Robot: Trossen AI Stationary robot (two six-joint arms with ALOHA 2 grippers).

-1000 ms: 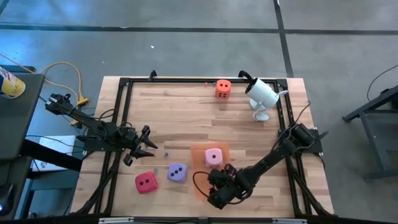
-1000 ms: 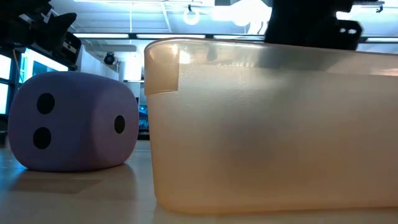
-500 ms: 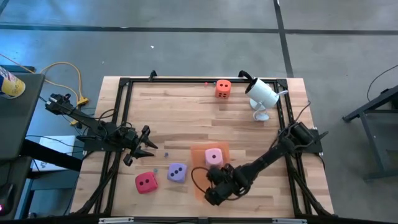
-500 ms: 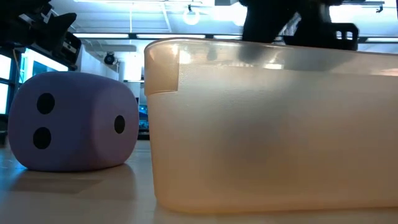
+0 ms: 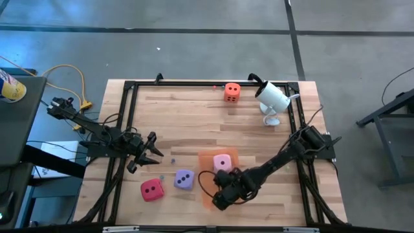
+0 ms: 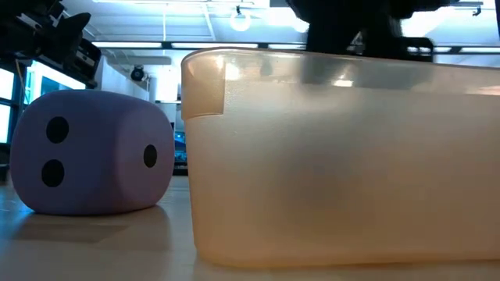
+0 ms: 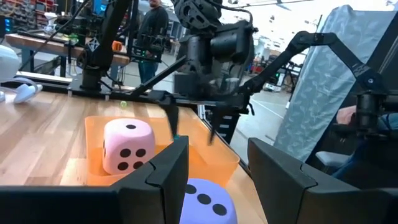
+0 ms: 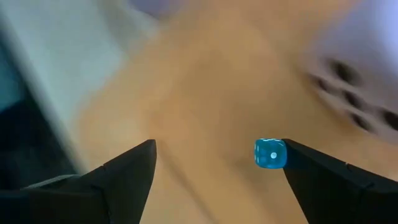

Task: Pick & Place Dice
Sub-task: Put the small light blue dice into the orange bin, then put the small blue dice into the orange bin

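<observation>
A soft pink die (image 5: 222,162) sits in a translucent orange tub (image 5: 208,160); the right end effector (image 5: 218,196) hangs spread beside it.

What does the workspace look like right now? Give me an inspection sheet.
Surface: wooden table inside a black frame.
Job's things: pink die sits in the translucent orange bin; purple die and red die are on the wood beside it; orange die is at the far edge.
Clutter: white mugs beside the orange die; tiny blue die next to one right finger.
End effectors: left end effector open, empty, at the table's left; right end effector open, over the bin's near part.
Cables: yellow cable off the table's left.
Surroundings: concrete floor; a person in the room behind.
</observation>
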